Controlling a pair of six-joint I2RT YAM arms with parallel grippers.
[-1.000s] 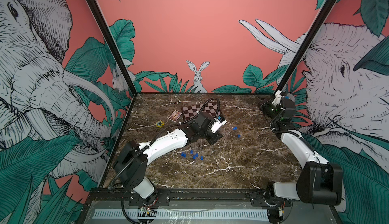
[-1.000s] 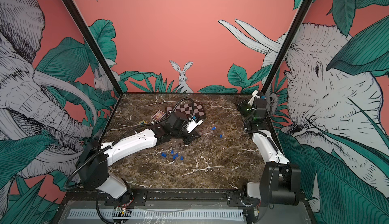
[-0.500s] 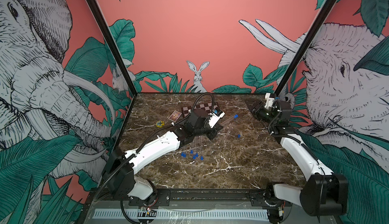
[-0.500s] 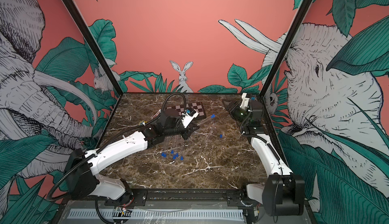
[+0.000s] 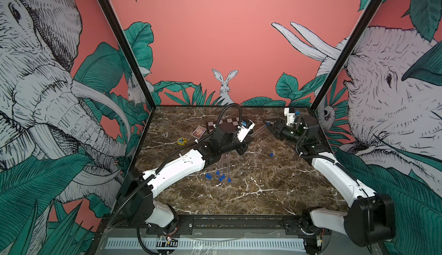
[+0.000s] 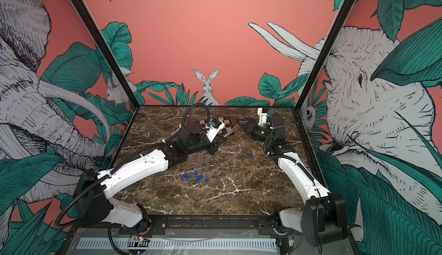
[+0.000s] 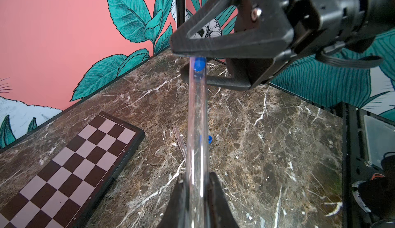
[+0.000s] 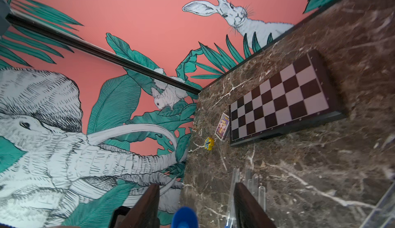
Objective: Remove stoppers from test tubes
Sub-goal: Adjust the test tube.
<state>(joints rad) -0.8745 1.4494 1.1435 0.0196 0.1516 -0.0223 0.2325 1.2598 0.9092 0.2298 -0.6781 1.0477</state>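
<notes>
Your left gripper [image 7: 197, 178] is clamped low on a clear test tube [image 7: 196, 120]. It holds the tube off the desk [image 7: 267, 130], slanting toward the back right corner. The tube looks empty except for one blue stopper [image 7: 199, 63] plugged in its far mouth. Your right gripper [image 8: 196, 187] stands open around that stopper, with a gap on each side.

Right of the desk's middle, one loose stopper [image 5: 271, 155] lies just beside one empty tube [image 5: 259, 147]. Nearer the middle, six more stoppers [image 5: 223, 176] cluster at the front ends of faint tubes [image 5: 226, 161] lying side by side. You cannot count those tubes or tell whether they are plugged.

Near the back edge lies one chessboard [image 8: 277, 100]. One card box [image 8: 222, 126] sits just left of it, and one yellow toy piece [image 8: 209, 143] lies further toward the left edge.
</notes>
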